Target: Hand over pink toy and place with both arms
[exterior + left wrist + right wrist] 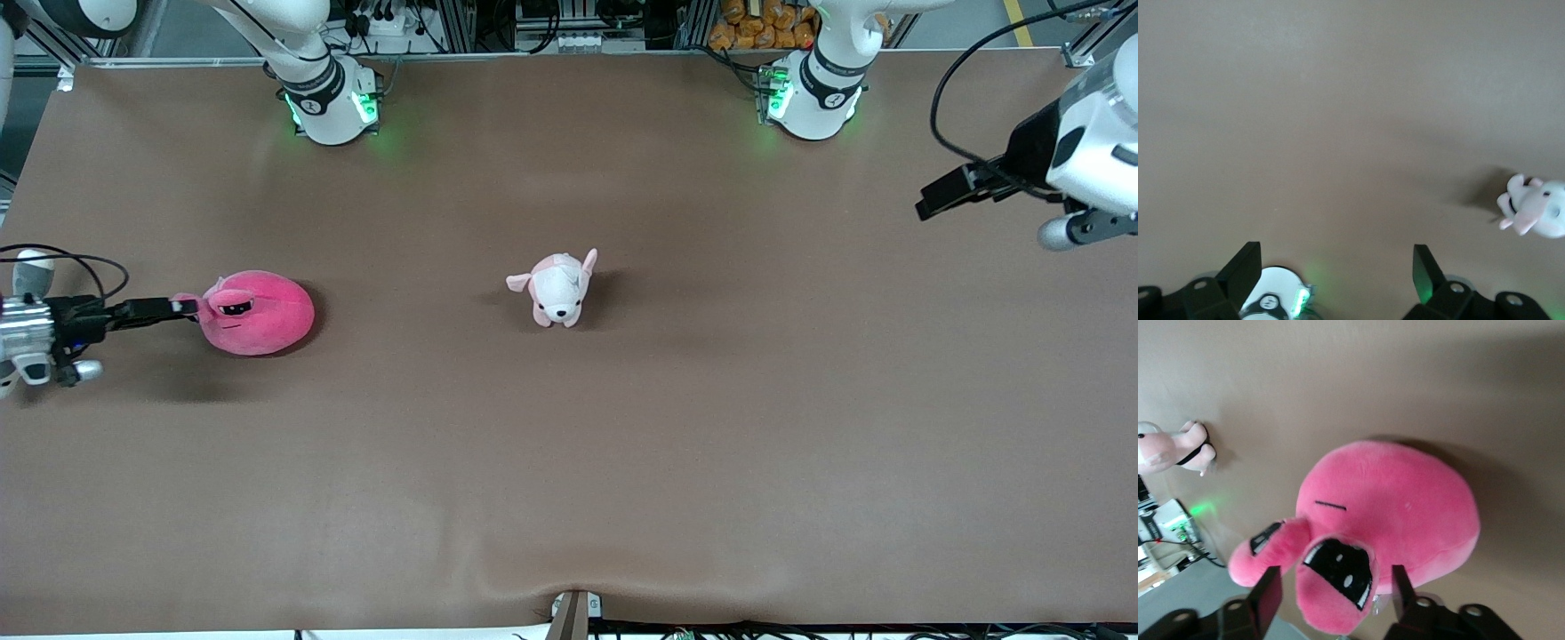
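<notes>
The pink toy (258, 313) is a big round hot-pink plush lying on the brown table toward the right arm's end. In the right wrist view the pink toy (1391, 513) fills the middle, its black half-lidded eye patch facing the camera. My right gripper (182, 307) is level with the toy at its face end. The right gripper (1335, 583) is open, its fingers on either side of the eye flap with gaps showing. My left gripper (929, 203) hangs open and empty over the left arm's end of the table. In its own view the left gripper (1336, 257) holds nothing.
A small pale pink-and-white puppy plush (558, 289) stands at the table's middle, also visible as the puppy plush (1535, 213) and the puppy plush (1171, 447). The right arm's base (329, 102) and the left arm's base (813, 98) glow green along the table's edge farthest from the front camera.
</notes>
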